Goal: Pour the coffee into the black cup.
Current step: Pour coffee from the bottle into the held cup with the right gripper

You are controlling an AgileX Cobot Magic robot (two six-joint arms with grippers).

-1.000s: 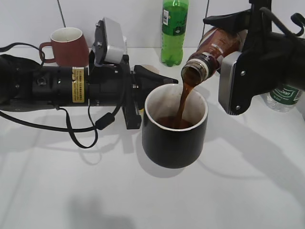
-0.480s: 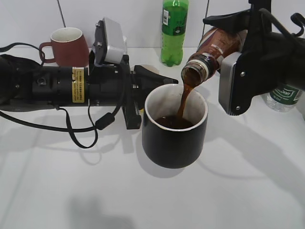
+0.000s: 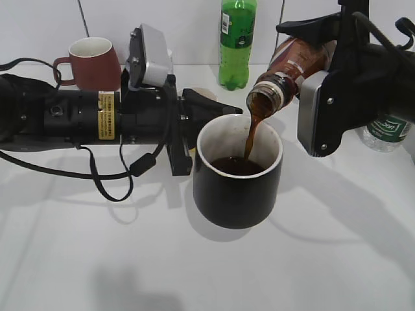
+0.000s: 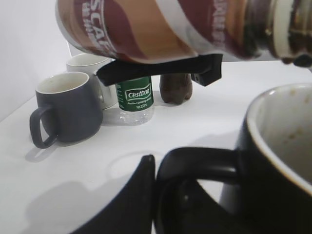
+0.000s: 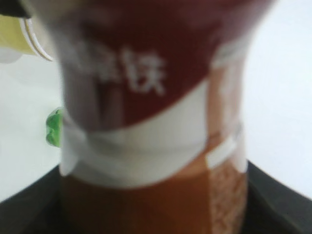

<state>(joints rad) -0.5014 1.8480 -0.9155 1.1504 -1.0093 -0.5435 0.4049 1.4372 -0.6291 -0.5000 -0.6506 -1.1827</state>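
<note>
While coffee streams into the black cup, right jaws round the tilted bottle, left jaws on its handle

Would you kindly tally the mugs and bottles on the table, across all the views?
Mugs: 4 (black cup, maroon mug, grey mug, pale mug)
Bottles: 4 (coffee bottle, green bottle, water bottle, dark brown bottle)
Total: 8

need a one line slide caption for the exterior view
Right gripper tips the Nescafe bottle, streaming coffee into the black cup beside the left gripper.
</note>
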